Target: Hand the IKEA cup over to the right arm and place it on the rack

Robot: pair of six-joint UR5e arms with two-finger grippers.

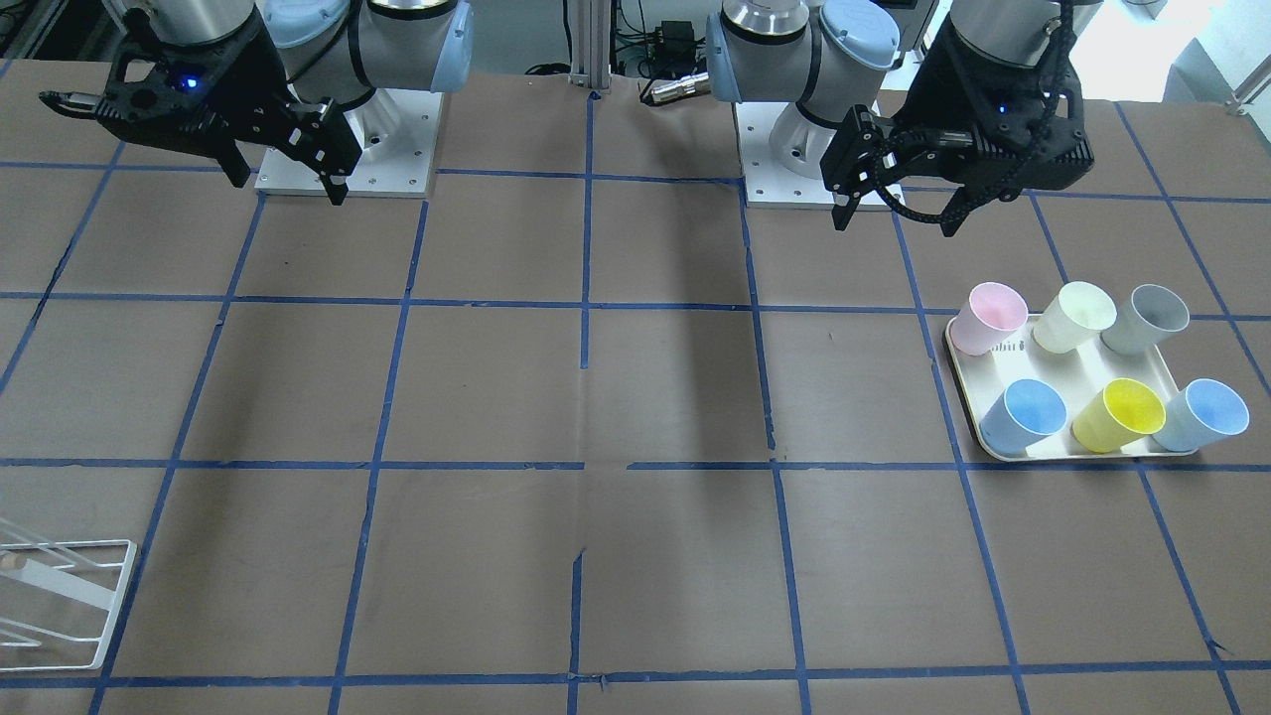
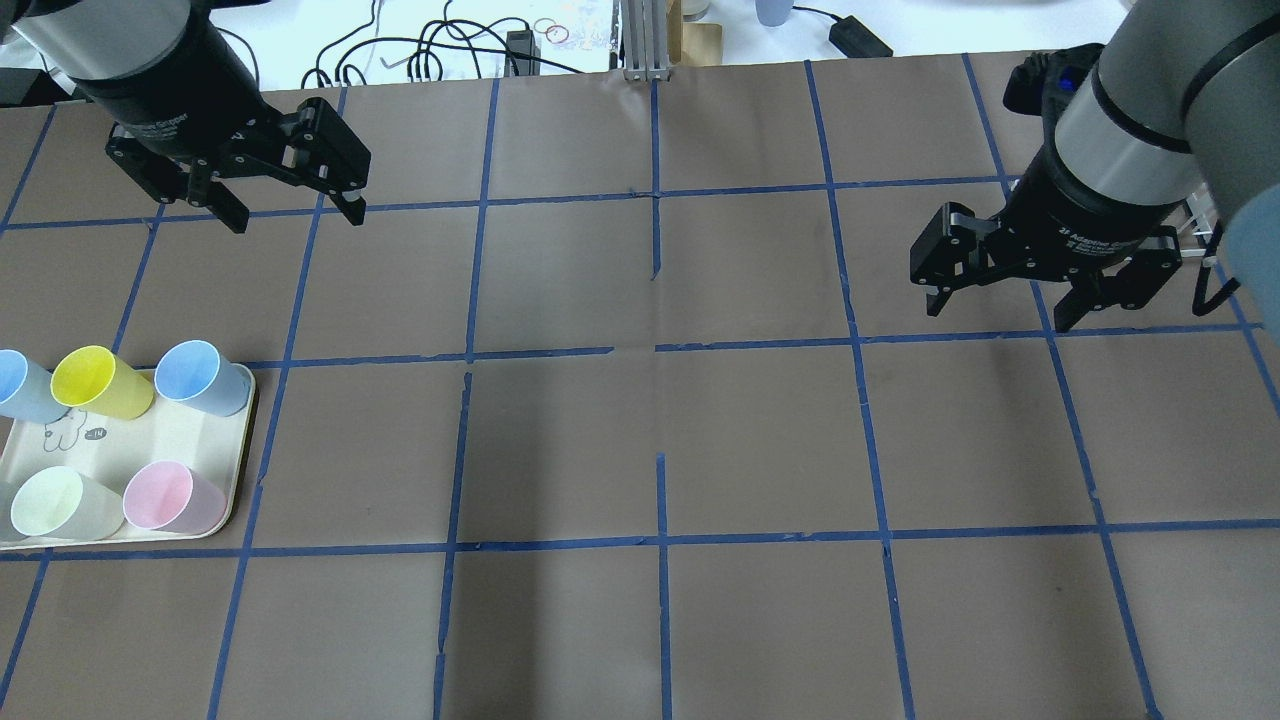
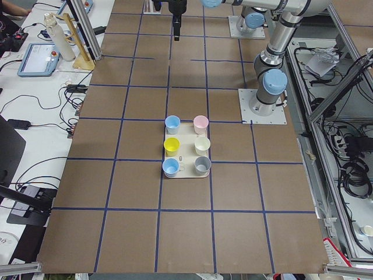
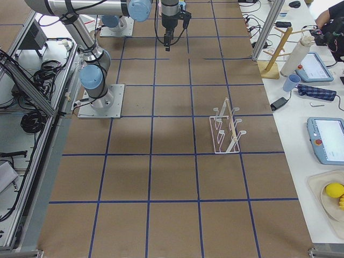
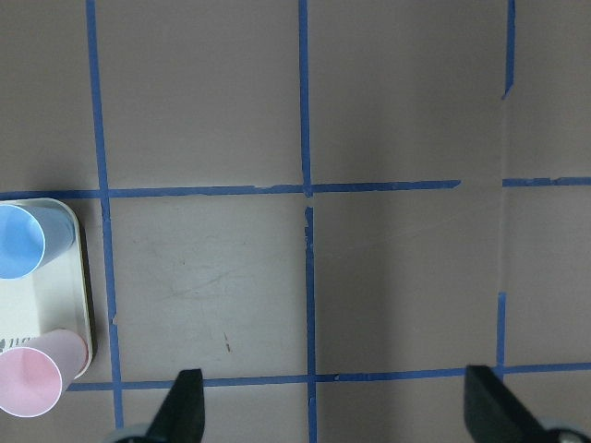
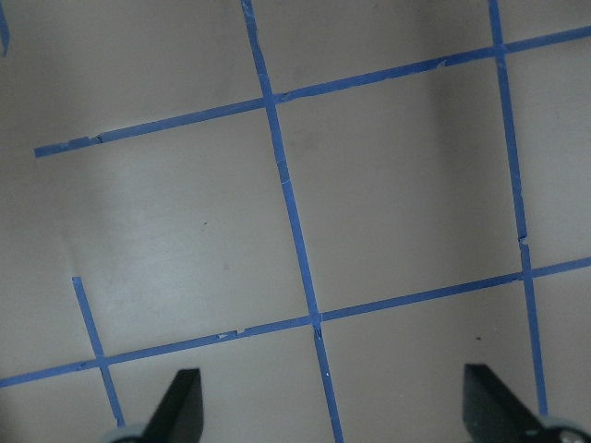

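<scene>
The IKEA cup (image 1: 1033, 415), dull blue with a grey-blue outside, stands upright on the cream tray (image 1: 1003, 362) at the corner nearest the table's middle. It also shows in the overhead view (image 2: 200, 376), the exterior left view (image 3: 172, 123) and the left wrist view (image 5: 20, 242). My left gripper (image 2: 297, 218) (image 1: 897, 223) hangs open and empty above the table, away from the tray. My right gripper (image 2: 1000, 312) (image 1: 288, 189) is open and empty on the other side. The white wire rack (image 4: 226, 131) (image 1: 60, 596) stands empty on the right arm's side.
The tray also holds a paler sky-blue cup (image 1: 1206, 412), a yellow one (image 1: 1120, 415), a pink one (image 1: 990, 316), a pale green one (image 1: 1077, 316) and a grey one (image 1: 1150, 318). Brown table surface with blue tape lines (image 2: 655, 350) lies between the arms.
</scene>
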